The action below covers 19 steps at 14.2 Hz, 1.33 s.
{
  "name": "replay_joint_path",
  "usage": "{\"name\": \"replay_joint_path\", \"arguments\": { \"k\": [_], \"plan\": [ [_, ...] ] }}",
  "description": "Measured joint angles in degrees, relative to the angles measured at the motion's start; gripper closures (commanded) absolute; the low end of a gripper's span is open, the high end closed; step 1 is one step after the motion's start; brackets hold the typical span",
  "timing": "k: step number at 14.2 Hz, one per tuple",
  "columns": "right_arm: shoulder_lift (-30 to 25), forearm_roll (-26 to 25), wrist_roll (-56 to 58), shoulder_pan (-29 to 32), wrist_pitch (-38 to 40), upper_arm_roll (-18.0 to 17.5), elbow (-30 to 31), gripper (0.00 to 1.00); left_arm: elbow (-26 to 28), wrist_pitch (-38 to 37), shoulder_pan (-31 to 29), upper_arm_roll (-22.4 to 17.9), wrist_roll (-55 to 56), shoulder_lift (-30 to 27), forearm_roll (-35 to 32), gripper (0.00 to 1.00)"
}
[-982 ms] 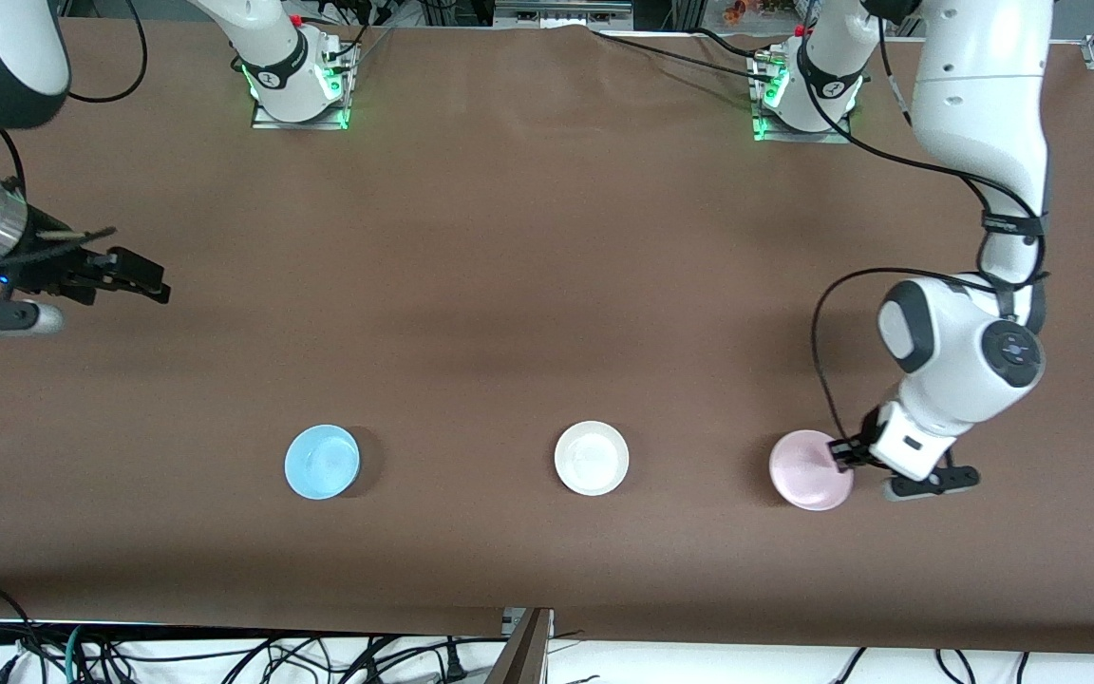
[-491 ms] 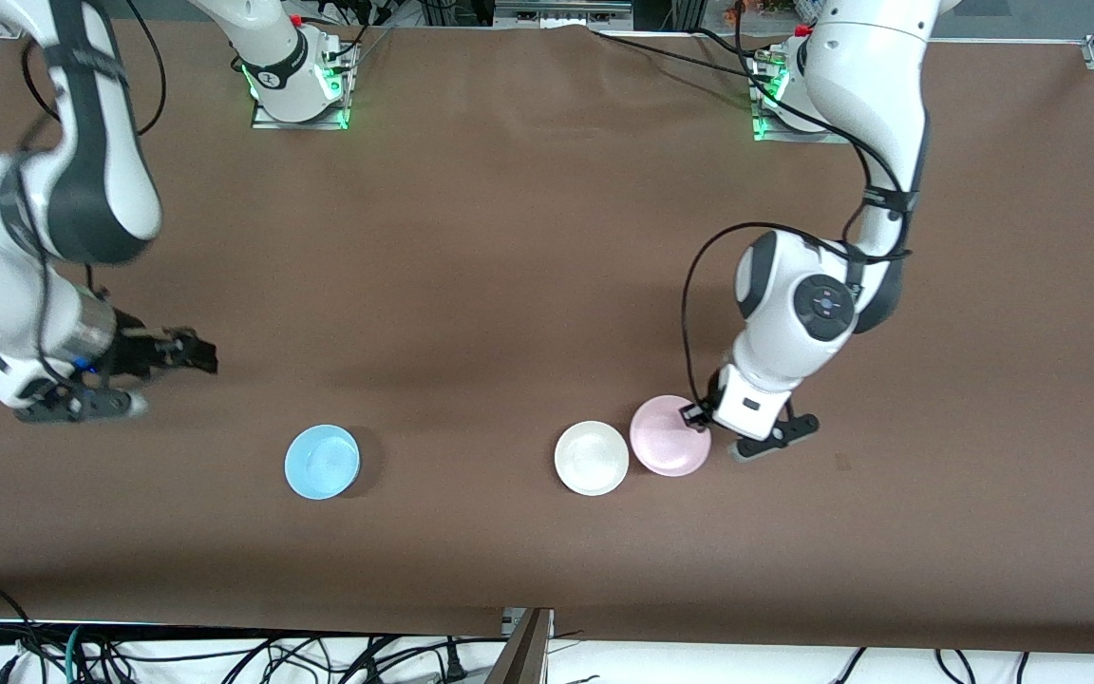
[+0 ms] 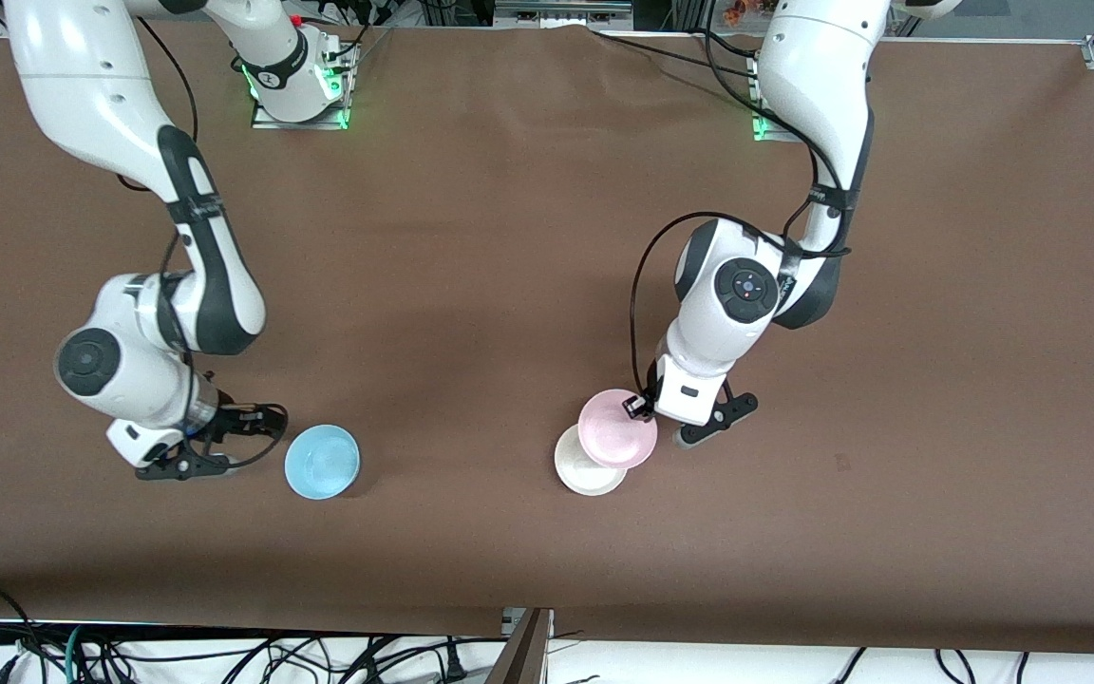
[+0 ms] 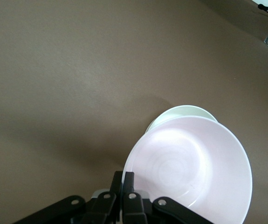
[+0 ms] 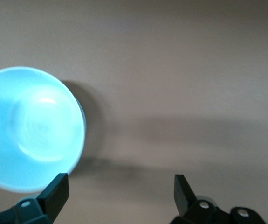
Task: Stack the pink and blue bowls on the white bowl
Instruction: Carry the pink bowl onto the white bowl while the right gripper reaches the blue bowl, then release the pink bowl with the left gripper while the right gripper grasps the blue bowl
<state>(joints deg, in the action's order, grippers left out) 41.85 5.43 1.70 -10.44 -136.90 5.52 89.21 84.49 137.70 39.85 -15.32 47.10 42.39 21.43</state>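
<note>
Three small, round, shallow bowls of smooth, glossy plastic are seen against a matte brown tabletop. The pink bowl is pinched at its rim by the left gripper, whose fingers are clamped tight on the edge. It is carried over the white bowl, overlapping it so that only a crescent of white rim shows nearer the front camera; whether the two touch cannot be told. In the left wrist view the pink bowl shows faint concentric rings in its floor, and the white bowl peeks out past its rim.

The blue bowl sits alone toward the right arm's end of the tabletop. The right gripper is low just beside it, fingers spread wide and holding nothing. In the right wrist view the blue bowl lies off to one side of the gap between the fingers, close to one fingertip.
</note>
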Motion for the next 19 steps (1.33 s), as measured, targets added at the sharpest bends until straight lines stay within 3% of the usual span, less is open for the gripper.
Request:
{"name": "replay_joint_path", "arguments": {
  "k": [4, 10, 12, 14, 15, 19],
  "plan": [
    [3.96, 0.00, -2.13, -1.94, -3.26, -0.23, -3.62, 0.08, -5.58, 2.27, 0.97, -0.03, 6.29, 6.53, -1.54, 1.00],
    [6.79, 0.49, -2.26, -1.67, -3.25, -0.18, -6.89, 0.55, -9.58, 2.63, 1.18, -0.36, 8.70, 9.83, -2.05, 1.00],
    [6.79, 4.46, -2.33, -1.62, -2.86, -0.18, -6.92, 0.76, -9.72, 2.91, 1.18, -0.41, 8.72, 9.93, -2.05, 0.81],
    [6.79, 7.36, -2.33, -1.57, -2.15, -0.18, -7.35, 0.92, -9.74, 2.97, 1.17, -0.45, 8.84, 9.97, -2.05, 0.43],
    [6.79, 7.78, -2.34, -1.55, -1.75, -0.18, -7.72, 1.00, -9.76, 2.99, 1.18, -0.47, 8.88, 9.97, -2.05, 0.42],
    [6.76, 8.05, -2.37, -1.53, -1.01, -0.22, -8.51, 1.00, -9.99, 3.06, 1.18, -0.53, 9.03, 9.97, -2.05, 0.42]
  ]
}}
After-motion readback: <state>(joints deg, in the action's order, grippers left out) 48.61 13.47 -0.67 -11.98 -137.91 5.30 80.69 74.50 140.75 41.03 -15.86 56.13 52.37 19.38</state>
